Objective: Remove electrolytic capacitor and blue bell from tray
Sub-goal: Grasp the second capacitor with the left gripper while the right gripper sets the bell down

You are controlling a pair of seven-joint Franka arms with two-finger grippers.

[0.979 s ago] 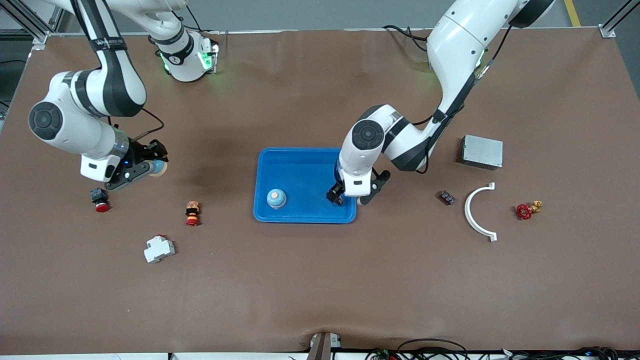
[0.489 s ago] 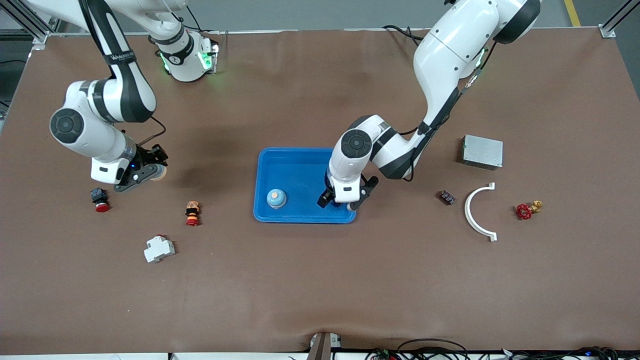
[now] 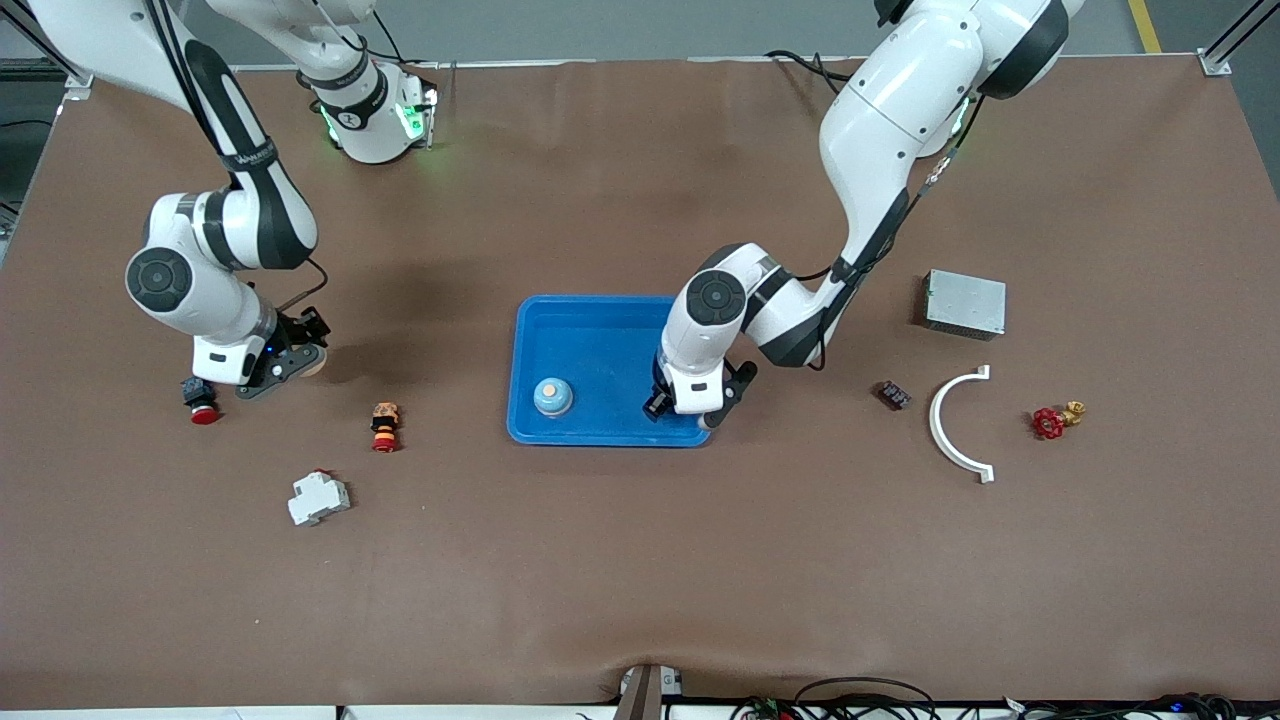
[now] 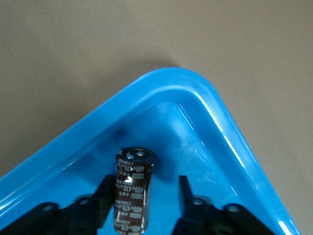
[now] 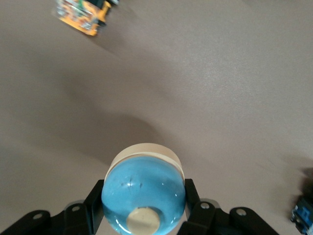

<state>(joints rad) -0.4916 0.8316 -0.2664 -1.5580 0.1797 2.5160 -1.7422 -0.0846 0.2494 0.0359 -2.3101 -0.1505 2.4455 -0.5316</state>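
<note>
While both arms are at work over the table, the scene reads as below.

Left gripper (image 3: 683, 408): low over the corner of the blue tray (image 3: 590, 330) nearest the front camera, at the tray's end toward the left arm; fingers (image 4: 103, 196) parted wider than the part between them.
Capacitor (image 4: 130, 188): black cylinder with pale print, lying against one finger only, a gap to the other; whether its end touches the tray floor I cannot tell.
Right gripper (image 3: 290, 358): above bare table toward the right arm's end, near the red push button (image 3: 200, 398); closed on a bell (image 5: 143, 193), blue dome with cream base and knob, a finger on each side.
Second bell (image 3: 552, 396): standing in the tray, in the half nearer the camera, well apart from the capacitor.
Orange-and-red switch (image 3: 384, 426): on the table between right gripper and tray.
White breaker (image 3: 318, 497): nearer the camera than that switch.
</note>
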